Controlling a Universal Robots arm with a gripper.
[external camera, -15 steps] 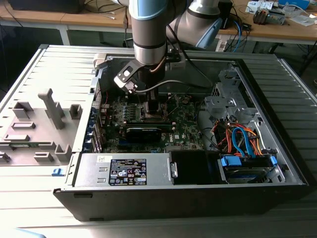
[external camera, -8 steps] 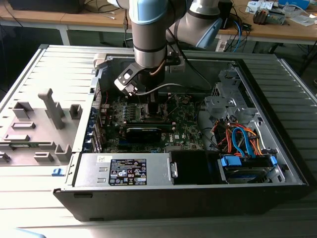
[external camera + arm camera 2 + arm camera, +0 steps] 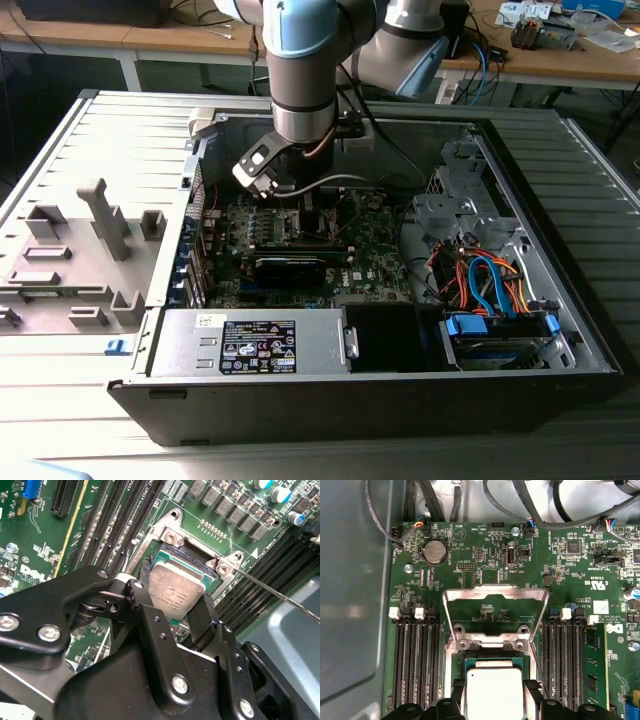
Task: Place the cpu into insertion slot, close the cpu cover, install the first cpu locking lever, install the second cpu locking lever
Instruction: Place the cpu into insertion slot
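Gripper (image 3: pixel 177 587) fingers (image 3: pixel 209 606) are closed narrowly onto two opposite edges of the cpu (image 3: pixel 177 592), holding it. Its pale silvery face is turned up and sits midway between the two black fingertips. In both wrist views the cpu lies within the slot (image 3: pixel 190 555), with the slot's dark wall and silver rim showing around the far edges of the chip. Whether the chip is fully seated or a little above the slot floor cannot be told.

Beyond the slot, in the first wrist view, the cover (image 3: pixel 495 594) is swung open. This thin silver frame with a cut-out middle is hinged at the slot's far edge and leans away from the cpu, with green board (image 3: pixel 485 555) visible through its opening. A thin metal lever (image 3: pixel 270 591) runs out from one corner of the slot, unlatched. Long black memory slots (image 3: pixel 415 660) flank the slot on both sides.

From the exterior view, the arm (image 3: pixel 300 60) reaches straight down into an open computer case (image 3: pixel 560 200) lying on its side.
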